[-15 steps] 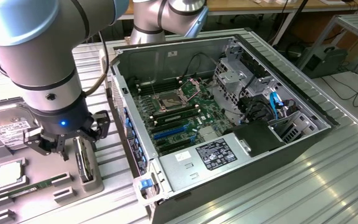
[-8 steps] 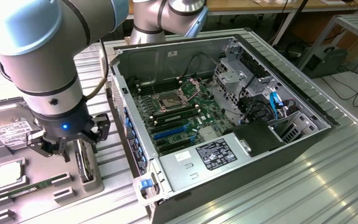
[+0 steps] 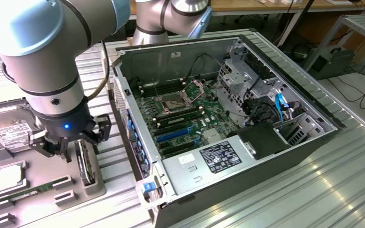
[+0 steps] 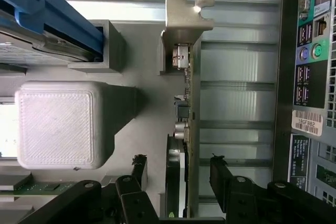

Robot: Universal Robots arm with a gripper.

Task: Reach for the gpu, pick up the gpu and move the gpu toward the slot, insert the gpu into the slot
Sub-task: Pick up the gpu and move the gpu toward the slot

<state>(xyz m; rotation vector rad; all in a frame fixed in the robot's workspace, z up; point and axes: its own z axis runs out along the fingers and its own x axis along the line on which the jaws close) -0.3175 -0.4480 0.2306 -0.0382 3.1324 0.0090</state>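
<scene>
Standing on edge: thin dark gpu [image 4: 192, 129], silver end bracket [image 4: 186, 17].

Matt silver metal gpu bracket [image 4: 186, 17]

The open computer case [image 3: 182, 59] lies on the table [image 3: 334, 190], and the motherboard [image 3: 195, 111] with the slot [image 3: 173, 134] lies inside it. Beside the case, on the exterior view's left, sits a holder [image 3: 97, 187] with the gpu [image 3: 86, 166] standing on its edge in it, and the hard drive [image 3: 8, 133] lies farther left. The tool [image 3: 72, 145] hangs right over the gpu, its fingers [image 4: 220, 174] one on each side, not touching.
</scene>
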